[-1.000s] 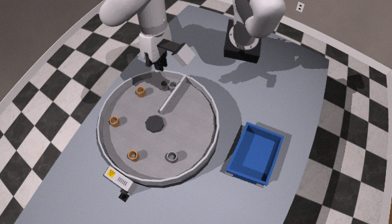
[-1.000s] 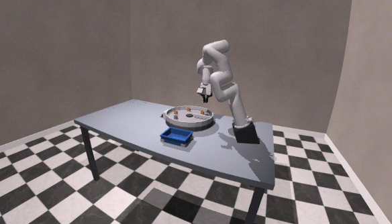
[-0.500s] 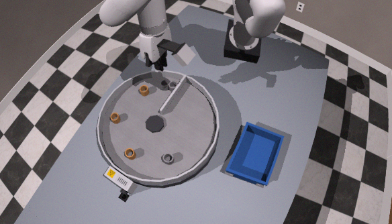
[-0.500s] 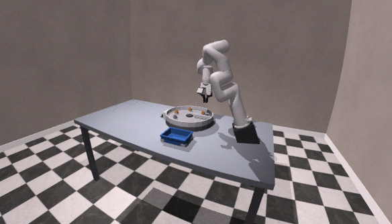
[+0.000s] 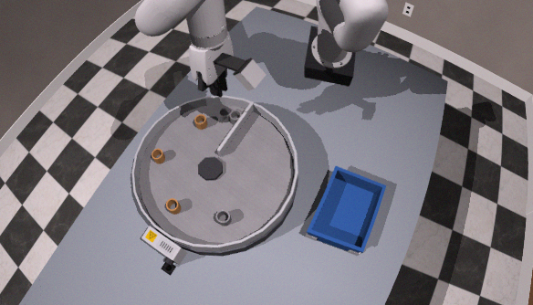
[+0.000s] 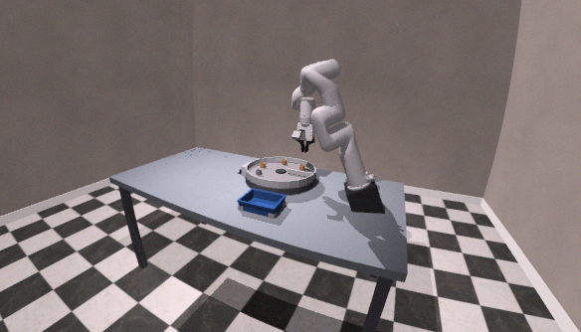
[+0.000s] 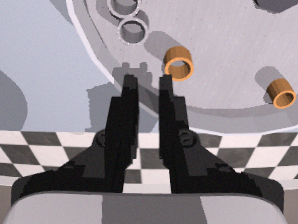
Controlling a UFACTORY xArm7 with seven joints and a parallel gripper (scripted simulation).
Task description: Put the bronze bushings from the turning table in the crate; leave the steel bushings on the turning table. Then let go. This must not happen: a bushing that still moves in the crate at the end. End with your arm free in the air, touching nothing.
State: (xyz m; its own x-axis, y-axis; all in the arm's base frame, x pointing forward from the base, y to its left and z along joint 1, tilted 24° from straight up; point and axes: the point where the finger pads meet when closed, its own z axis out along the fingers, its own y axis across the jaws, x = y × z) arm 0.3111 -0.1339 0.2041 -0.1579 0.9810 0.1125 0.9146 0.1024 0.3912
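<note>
Blue crate point(image 5: 339, 235); checkered black-white floor point(image 5: 484, 163).

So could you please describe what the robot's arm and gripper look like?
The arm is glossy white with thick rounded segments, standing on a black square base. The gripper has a white boxy body and two slim black fingers that taper to the tips. A small grey box on a black bracket sticks out beside it. No cables or markings show.

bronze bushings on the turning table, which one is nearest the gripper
The bronze bushing at the far rim, just below the gripper; the other two sit further around the table.
</note>
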